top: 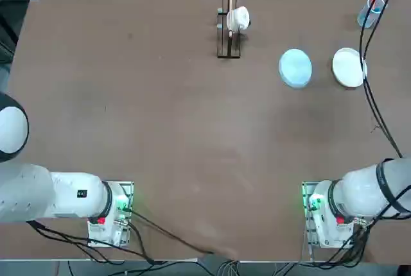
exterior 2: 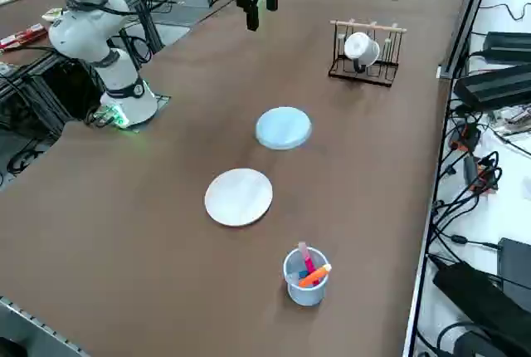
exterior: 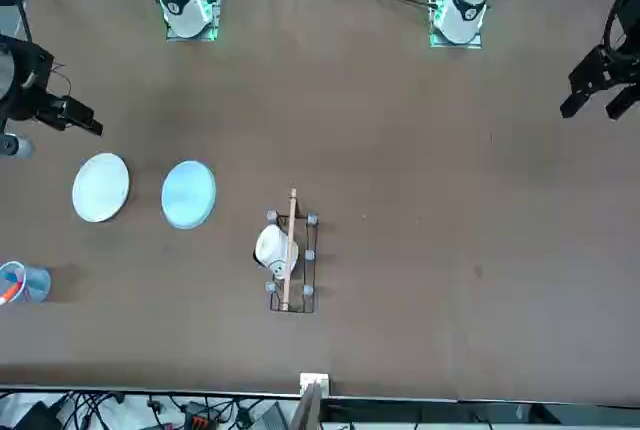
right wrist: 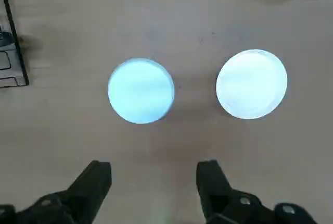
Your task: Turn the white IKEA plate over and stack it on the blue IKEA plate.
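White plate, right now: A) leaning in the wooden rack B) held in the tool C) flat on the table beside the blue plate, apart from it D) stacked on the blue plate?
C. The white plate lies flat on the table next to the blue plate with bare tabletop between them, and the right tool hangs open and empty above the table, holding nothing.
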`<state>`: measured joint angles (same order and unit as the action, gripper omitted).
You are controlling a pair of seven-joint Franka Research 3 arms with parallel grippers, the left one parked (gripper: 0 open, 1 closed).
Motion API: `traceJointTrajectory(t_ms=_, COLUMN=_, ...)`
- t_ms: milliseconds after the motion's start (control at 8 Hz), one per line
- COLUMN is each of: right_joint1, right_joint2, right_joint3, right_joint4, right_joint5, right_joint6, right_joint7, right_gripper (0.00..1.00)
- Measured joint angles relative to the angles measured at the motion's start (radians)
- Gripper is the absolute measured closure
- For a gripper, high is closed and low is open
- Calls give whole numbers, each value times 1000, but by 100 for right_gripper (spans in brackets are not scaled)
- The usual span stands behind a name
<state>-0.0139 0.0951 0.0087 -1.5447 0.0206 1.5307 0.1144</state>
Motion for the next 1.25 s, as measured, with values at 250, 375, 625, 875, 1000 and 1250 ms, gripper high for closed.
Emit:
traceJointTrajectory(t_ms=250, right_joint1=0, right_joint2=0, right_joint3=0, right_joint4=0, right_joint5=-6, right_joint6=1, right_joint7=0, right_gripper=0)
traceJointTrajectory(t_ms=375, right_joint1=0, right_joint2=3, right_joint3=0, right_joint4=0, right_joint5=-6, right_joint6=1, right_joint7=0, right_gripper=0)
traceJointTrajectory(t_ms=625, right_joint1=-2, right_joint2=34, right_joint3=-1, right_joint4=-12, right_joint5=-20, right_joint6=3, right_joint7=-1, right_gripper=0)
traceJointTrajectory(t_ms=875, right_joint1=-36, right_joint2=65, right_joint3=-9, right_joint4=-124, right_joint5=-43, right_joint6=132, right_joint7=-43, right_gripper=0)
traceJointTrajectory(t_ms=1000, right_joint1=-65, right_joint2=73, right_joint3=-12, right_joint4=-218, right_joint5=-45, right_joint6=242, right_joint7=-71, right_gripper=0)
traceJointTrajectory(t_ms=1250, right_joint1=-116, right_joint2=85, right_joint3=-14, right_joint4=-422, right_joint5=-47, right_joint6=487, right_joint7=-122, right_gripper=0)
